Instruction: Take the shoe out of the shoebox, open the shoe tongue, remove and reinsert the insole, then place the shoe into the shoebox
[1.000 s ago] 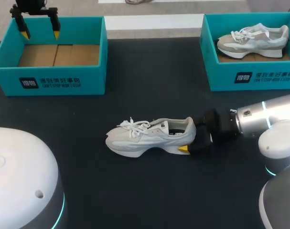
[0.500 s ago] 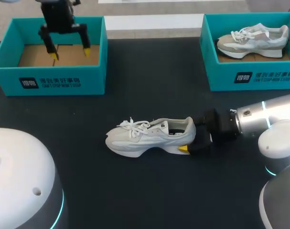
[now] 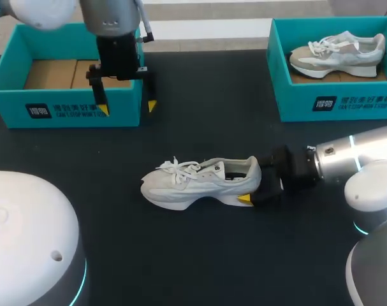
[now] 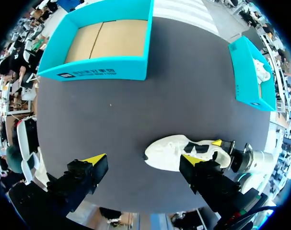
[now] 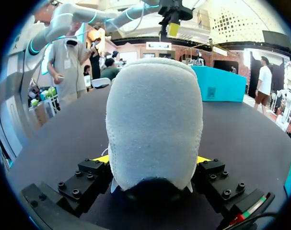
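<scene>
The shoe (image 3: pixel 199 183) is out of its box (image 3: pixel 65 109) and lies on the table (image 3: pixel 199 255), heel clenched between the fingers of the right claw (image 3: pixel 252 186), toe pointing away from it. So the first step looks done, and opening the tongue (image 3: pixel 212 167) is in hand.

The left claw (image 3: pixel 127 107) hangs released, its fingers spread wide, over the bare table in front of the box. The shoe is nearer the robot and lower down, well apart (the left wrist view shows the shoe just beyond the claw's fingertips, with bare table between).

Next, the left claw probably needs to come down over the laces (image 3: pixel 180 167) and pinch the tongue's top edge, while the right claw steadies the heel.

Compared with a second ago, the left claw has swung from the box's far corner across to the table in front of it, towards the shoe. The shoe and the right claw have not moved.
</scene>
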Controlling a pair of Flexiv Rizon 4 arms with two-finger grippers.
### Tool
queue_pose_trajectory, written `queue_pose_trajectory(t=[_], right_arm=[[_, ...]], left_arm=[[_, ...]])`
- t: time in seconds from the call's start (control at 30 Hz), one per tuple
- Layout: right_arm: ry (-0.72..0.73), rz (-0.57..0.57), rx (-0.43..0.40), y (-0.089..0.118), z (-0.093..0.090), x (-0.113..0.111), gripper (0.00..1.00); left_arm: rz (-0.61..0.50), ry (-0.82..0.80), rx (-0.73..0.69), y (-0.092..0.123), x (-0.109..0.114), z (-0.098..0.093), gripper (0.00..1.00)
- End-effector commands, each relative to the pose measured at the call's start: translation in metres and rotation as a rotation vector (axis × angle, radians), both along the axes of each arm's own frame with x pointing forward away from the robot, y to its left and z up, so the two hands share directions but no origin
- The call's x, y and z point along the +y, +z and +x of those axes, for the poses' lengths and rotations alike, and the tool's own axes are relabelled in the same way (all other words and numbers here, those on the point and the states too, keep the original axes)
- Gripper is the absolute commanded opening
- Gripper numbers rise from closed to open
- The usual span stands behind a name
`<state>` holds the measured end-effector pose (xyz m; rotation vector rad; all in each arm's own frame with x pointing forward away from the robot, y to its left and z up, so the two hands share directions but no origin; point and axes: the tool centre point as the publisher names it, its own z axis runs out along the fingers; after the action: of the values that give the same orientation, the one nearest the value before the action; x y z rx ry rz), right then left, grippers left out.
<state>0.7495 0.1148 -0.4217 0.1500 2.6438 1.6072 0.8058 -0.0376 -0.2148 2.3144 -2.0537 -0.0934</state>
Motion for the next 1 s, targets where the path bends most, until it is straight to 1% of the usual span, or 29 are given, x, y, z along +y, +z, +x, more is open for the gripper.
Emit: queue_pose_trajectory(t=[0.03,0.27,0.3,0.33,0.47,0.53,0.67,0.8,0.93,1.0], right_arm=[[-0.001,-0.001,-0.001,-0.003,0.002,0.003,0.00],[-0.001,-0.001,-0.001,-0.003,0.002,0.003,0.00],[-0.001,-0.001,-0.001,-0.003,0.002,0.003,0.00],[-0.001,-0.001,-0.001,-0.003,0.002,0.003,0.00],[-0.001,-0.001,-0.001,-0.003,0.002,0.003,0.00],[-0.001,-0.001,-0.001,-0.003,0.002,0.003,0.00],[-0.001,-0.001,-0.001,-0.003,0.002,0.003,0.00],[-0.001,-0.001,-0.001,-0.003,0.002,0.003,0.00],[-0.001,-0.001,-0.001,-0.003,0.002,0.003,0.00],[-0.001,-0.001,-0.001,-0.003,0.002,0.003,0.00]], left_arm=[[-0.002,0.000,-0.005,0.000,0.001,-0.001,1.00],[-0.002,0.000,-0.005,0.000,0.001,-0.001,1.00],[-0.016,-0.024,0.017,-0.002,-0.002,-0.005,1.00],[-0.028,-0.041,0.028,-0.006,-0.008,-0.011,1.00],[-0.013,-0.115,0.045,-0.026,-0.041,-0.038,1.00],[-0.026,-0.152,0.061,-0.037,-0.056,-0.048,1.00],[-0.022,-0.188,0.069,-0.054,-0.079,-0.066,1.00],[-0.018,-0.218,0.072,-0.066,-0.098,-0.084,1.00],[-0.003,-0.240,0.063,-0.076,-0.113,-0.091,1.00],[-0.003,-0.232,0.051,-0.079,-0.119,-0.091,1.00]])
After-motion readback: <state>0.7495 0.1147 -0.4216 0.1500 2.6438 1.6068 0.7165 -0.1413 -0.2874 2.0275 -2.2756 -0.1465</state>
